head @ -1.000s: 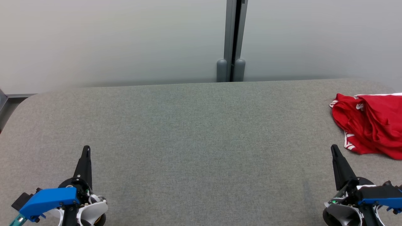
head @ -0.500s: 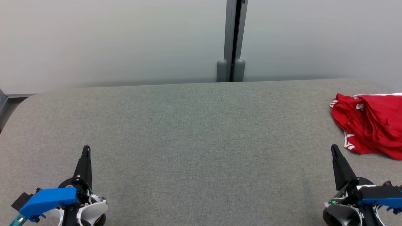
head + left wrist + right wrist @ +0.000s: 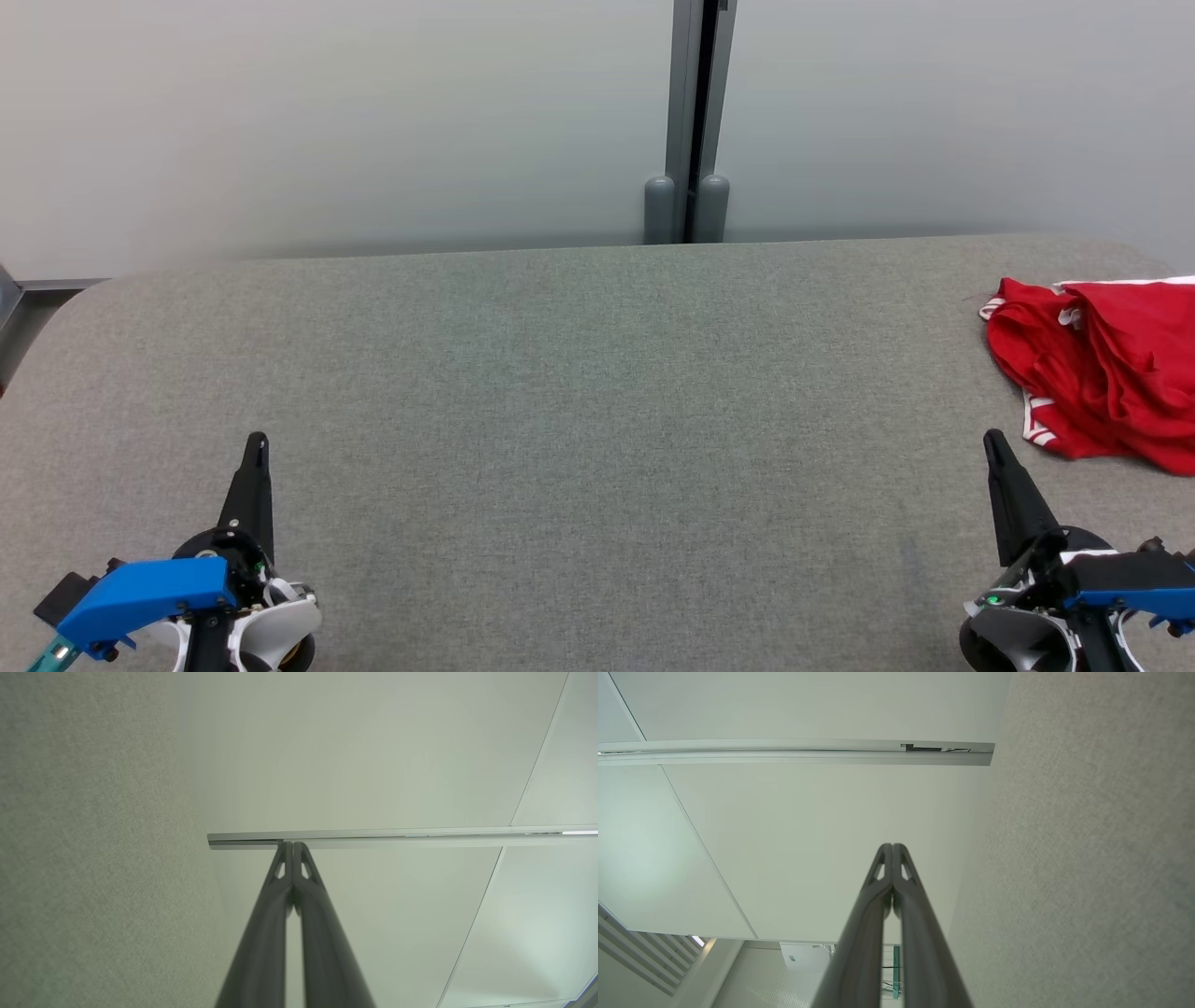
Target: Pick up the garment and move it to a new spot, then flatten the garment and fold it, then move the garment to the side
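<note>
Head view: at the near-left of the grey table (image 3: 597, 392), left gripper (image 3: 257, 446) points forward, fingers pressed together, empty; at its near-right, right gripper (image 3: 992, 443) likewise; red garment (image 3: 1111, 373) lies crumpled at its right edge.

Left hand (image 3: 293, 845), fingers together, beside grey surface (image 3: 84, 858).

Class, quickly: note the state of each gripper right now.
Left gripper: closed, holding nothing.
Right gripper: closed, holding nothing.
</note>
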You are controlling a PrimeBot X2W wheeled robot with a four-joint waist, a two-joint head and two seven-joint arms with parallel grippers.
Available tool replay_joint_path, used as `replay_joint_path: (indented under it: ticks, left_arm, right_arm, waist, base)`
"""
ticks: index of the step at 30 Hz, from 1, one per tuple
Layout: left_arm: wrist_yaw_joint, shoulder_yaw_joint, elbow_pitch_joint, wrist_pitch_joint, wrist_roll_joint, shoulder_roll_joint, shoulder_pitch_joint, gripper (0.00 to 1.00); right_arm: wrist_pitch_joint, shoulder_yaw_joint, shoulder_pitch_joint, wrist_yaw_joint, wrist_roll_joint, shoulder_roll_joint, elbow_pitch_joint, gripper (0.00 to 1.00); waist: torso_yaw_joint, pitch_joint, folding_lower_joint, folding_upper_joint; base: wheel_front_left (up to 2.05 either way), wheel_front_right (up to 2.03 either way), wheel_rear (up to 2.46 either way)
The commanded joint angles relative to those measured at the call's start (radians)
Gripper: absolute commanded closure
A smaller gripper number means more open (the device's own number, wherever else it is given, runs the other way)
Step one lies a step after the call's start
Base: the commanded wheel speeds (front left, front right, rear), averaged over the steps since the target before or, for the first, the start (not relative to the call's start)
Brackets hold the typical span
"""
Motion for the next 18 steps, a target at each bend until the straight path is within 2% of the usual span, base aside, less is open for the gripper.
replay_joint_path:
  ticks: [1, 18]
  left_arm:
    - [-0.003, 0.002, -0.003, 0.004, -0.002, 0.001, -0.010, 1.00]
    - [-0.003, 0.001, -0.004, 0.004, -0.002, 0.001, -0.010, 1.00]
  right_arm:
    - [0.003, -0.002, -0.014, 0.001, 0.003, 0.001, -0.003, 1.00]
    - [0.003, -0.002, -0.014, 0.001, 0.003, 0.001, -0.003, 1.00]
  waist:
    - [0.000, 0.000, 0.0000, 0.0000]
    - [0.000, 0.000, 0.0000, 0.0000]
  base:
    - [0.00, 0.00, 0.00]
    - [0.00, 0.00, 0.00]
